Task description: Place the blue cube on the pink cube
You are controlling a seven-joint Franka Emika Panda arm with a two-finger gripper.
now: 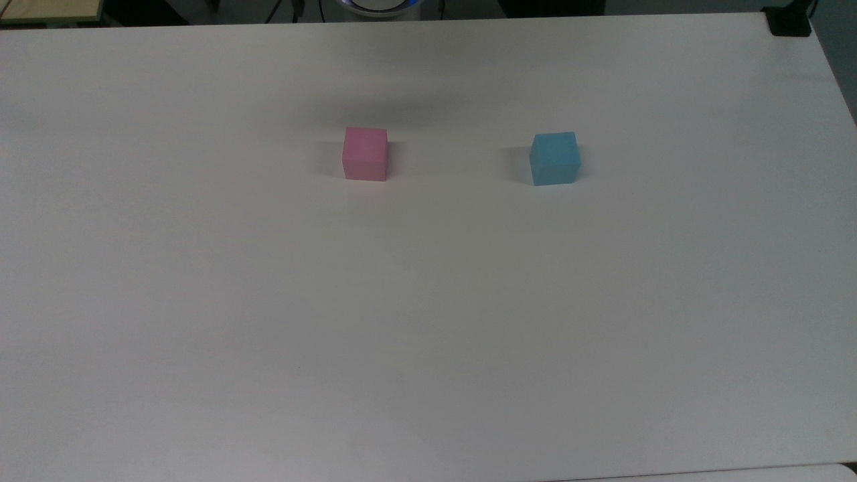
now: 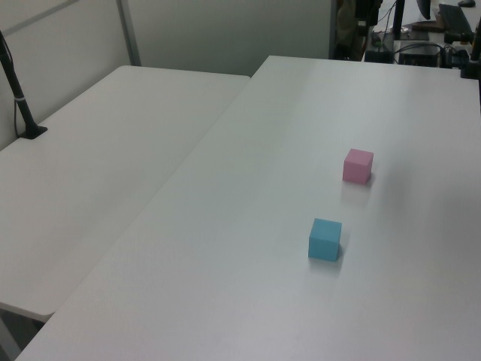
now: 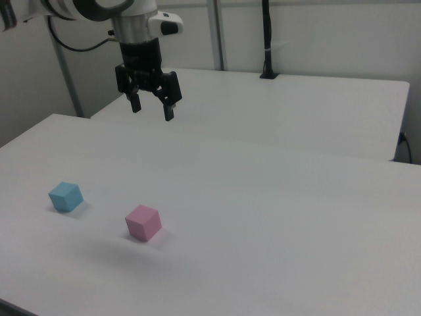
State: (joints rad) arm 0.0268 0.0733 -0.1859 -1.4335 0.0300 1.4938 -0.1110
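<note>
The blue cube rests on the white table, to the right of the pink cube in the top view. A wide gap of bare table separates them. In the left view the blue cube lies nearer the camera than the pink cube. In the right view the blue cube is left of the pink cube. My gripper hangs open high above the table, well behind both cubes, holding nothing.
A second white table adjoins on the left view's left, with a black cable post clamped to it. A black clamp sits at the top view's far right corner. Desk clutter stands beyond the far edge.
</note>
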